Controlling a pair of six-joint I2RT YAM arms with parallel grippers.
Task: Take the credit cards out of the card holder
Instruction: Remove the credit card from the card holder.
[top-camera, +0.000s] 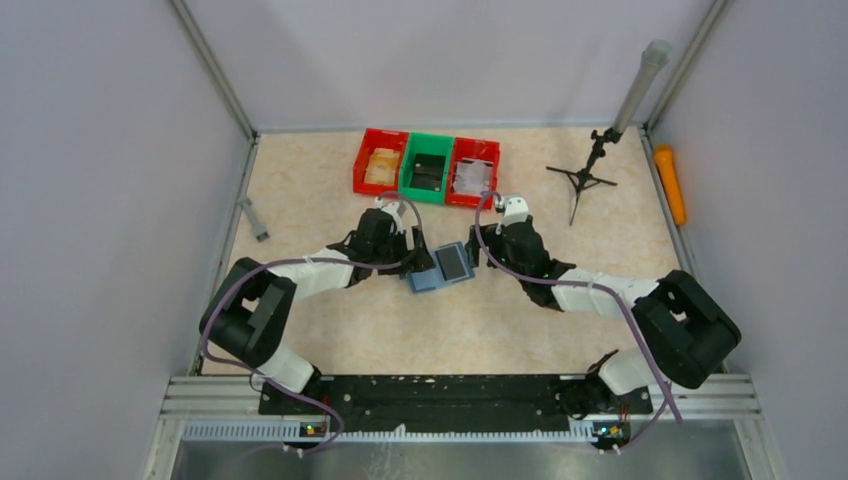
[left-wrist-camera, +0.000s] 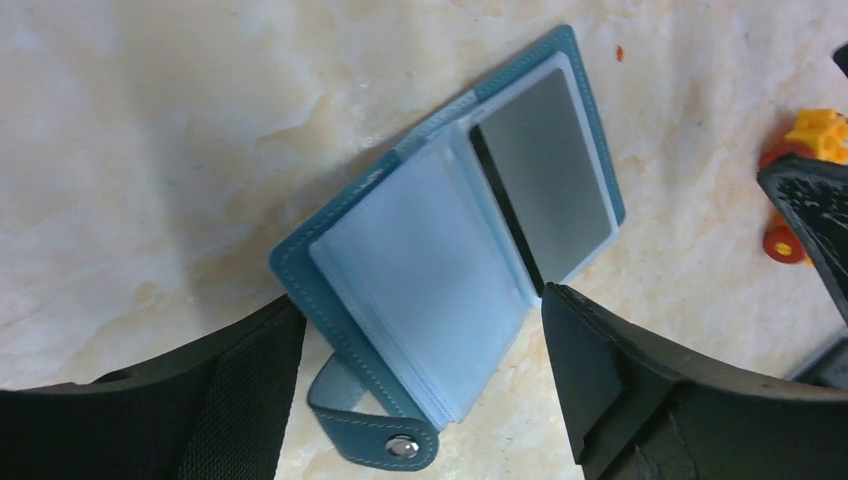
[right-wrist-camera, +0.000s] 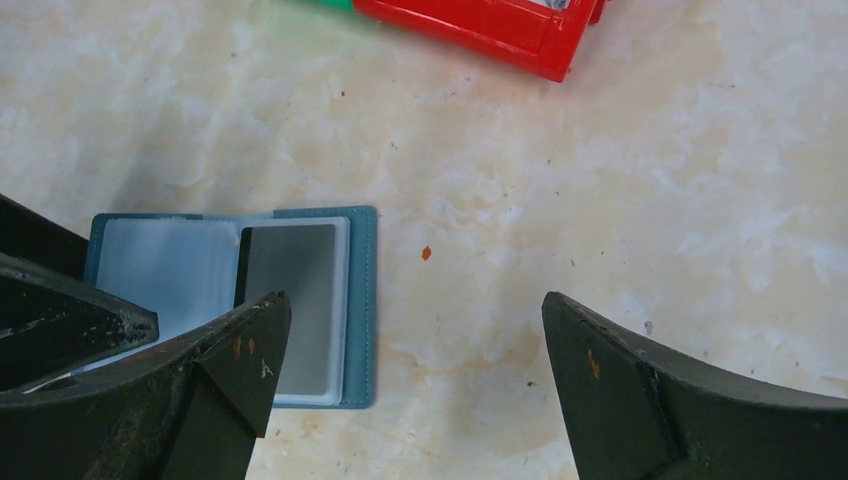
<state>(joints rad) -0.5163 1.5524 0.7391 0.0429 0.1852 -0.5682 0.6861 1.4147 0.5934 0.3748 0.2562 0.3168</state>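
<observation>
Top external view: the card holder (top-camera: 441, 268) lies open on the table (top-camera: 300, 200) between the two arms.
The left jaws are spread wide, straddling its left half. The right jaws are released and empty at its right edge. A dark grey credit card (left-wrist-camera: 555, 175) sits in the right-hand sleeve.

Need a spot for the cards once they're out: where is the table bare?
Widest bare table lies between the card holder and the arm bases. Also bare: from the right gripper to the tripod. Crowded: card holder between left gripper and right gripper, bins behind.
</observation>
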